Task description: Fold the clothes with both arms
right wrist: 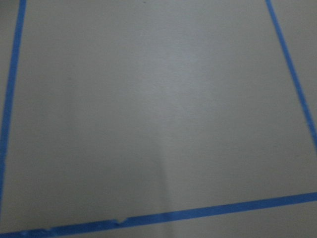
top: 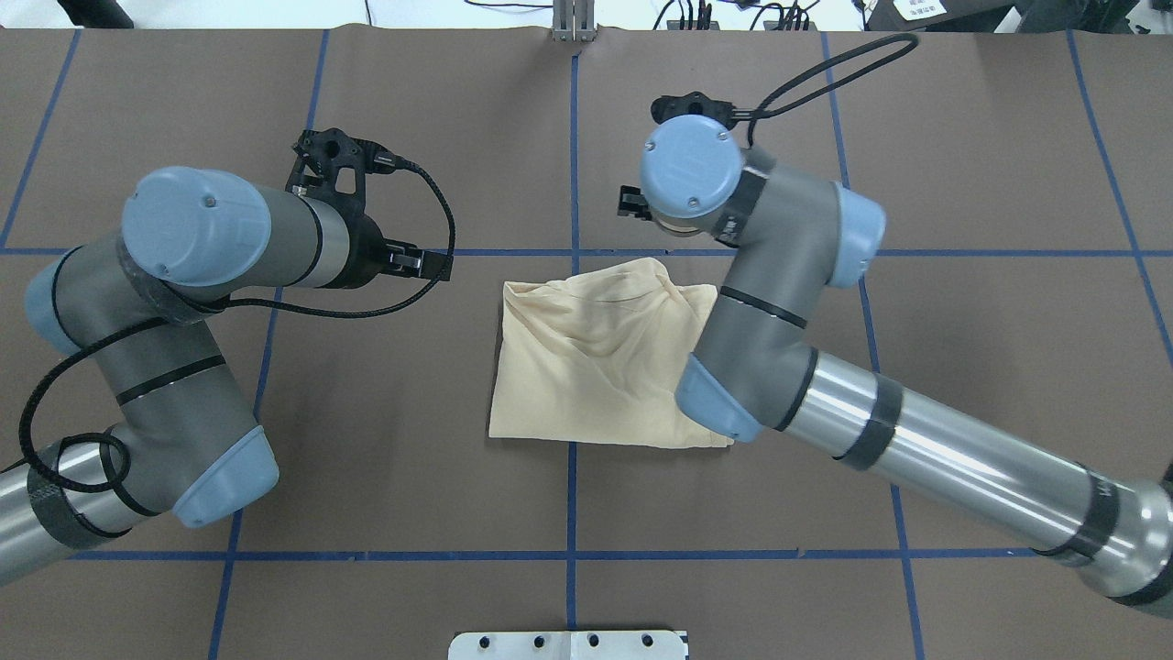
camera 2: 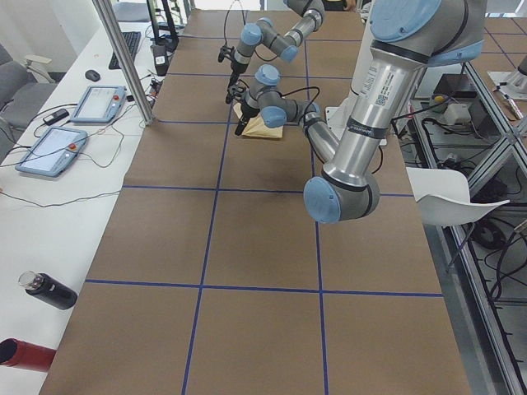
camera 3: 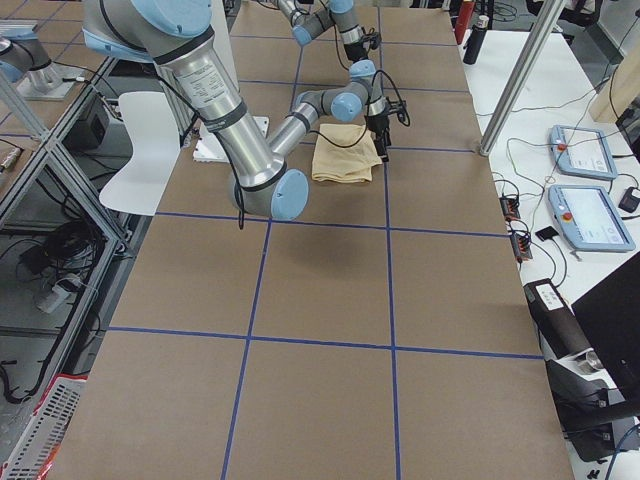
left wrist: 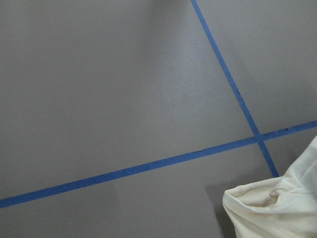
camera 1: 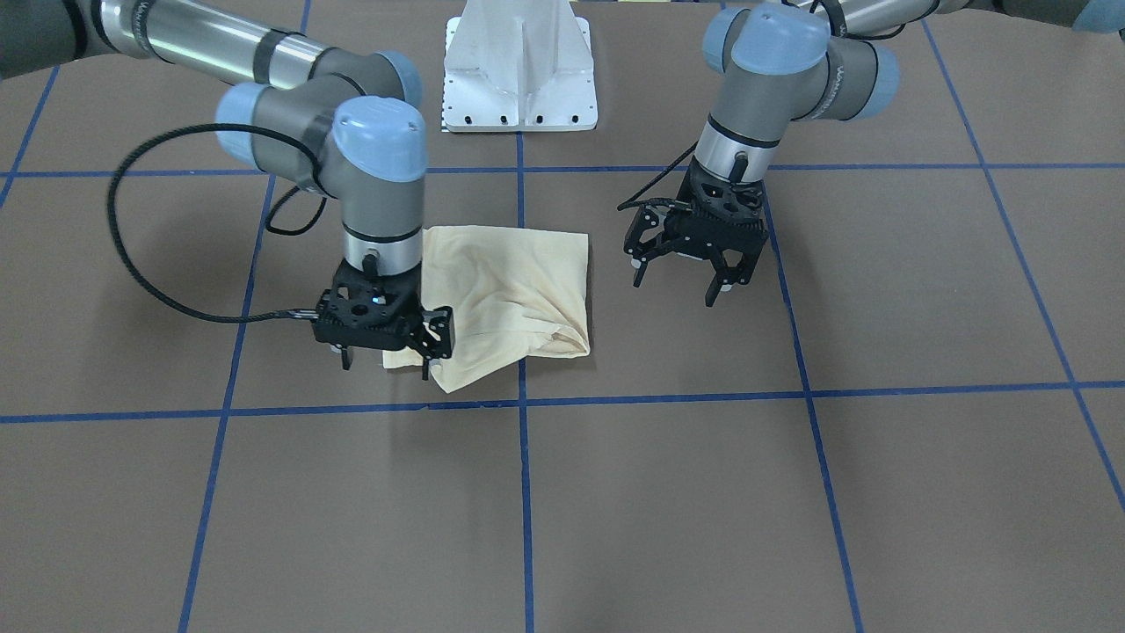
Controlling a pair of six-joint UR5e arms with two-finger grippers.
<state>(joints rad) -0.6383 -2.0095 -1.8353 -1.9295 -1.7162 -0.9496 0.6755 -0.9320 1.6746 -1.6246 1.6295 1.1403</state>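
Observation:
The pale cream-yellow shirt (camera 1: 510,290) lies folded into a rough square at the table's middle, print hidden; it also shows in the overhead view (top: 596,367) and in the side views (camera 2: 268,125) (camera 3: 345,160). My right gripper (camera 1: 387,360) points down at the shirt's corner on the operators' side, jaws open, fingers in the air with no fabric between them. My left gripper (camera 1: 673,290) hangs open and empty above bare table, a short way off the shirt's other side. The left wrist view shows one shirt corner (left wrist: 277,208). The right wrist view shows only table.
The white base pedestal (camera 1: 520,79) stands at the robot's edge of the table. Blue tape lines (camera 1: 522,404) grid the brown table top. A side bench with control pendants (camera 2: 49,148), a metal post (camera 2: 123,58) and bottles (camera 2: 45,290) runs along the operators' side.

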